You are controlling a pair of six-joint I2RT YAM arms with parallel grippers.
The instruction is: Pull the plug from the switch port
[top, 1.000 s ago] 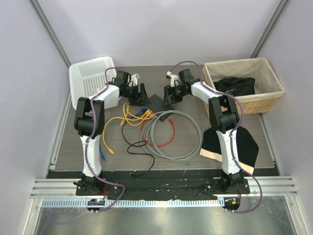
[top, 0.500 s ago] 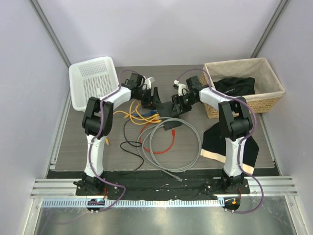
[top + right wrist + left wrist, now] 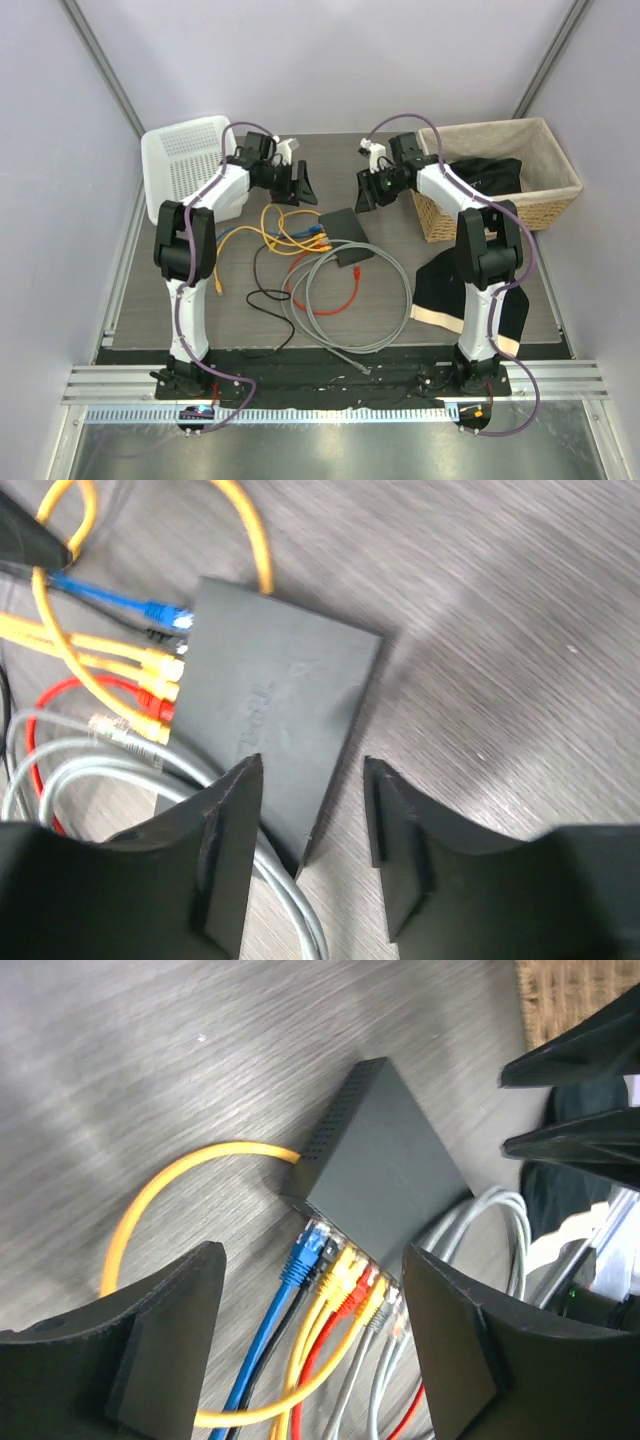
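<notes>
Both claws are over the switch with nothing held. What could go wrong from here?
1. The plugs sit packed side by side along one edge of the switch, the blue plug right against a black plug. The open left claw could pinch two or take the wrong one.
2. Neither claw holds the switch; the right claw hangs open above it. A pull might drag the box along.
3. The grey cable loops could snag a finger.

Left gripper (image 3: 298, 188) and right gripper (image 3: 370, 190) raised, still over the switch (image 3: 340, 235). Switch now lies below both. Cables (image 3: 345, 300) shifted.
</notes>
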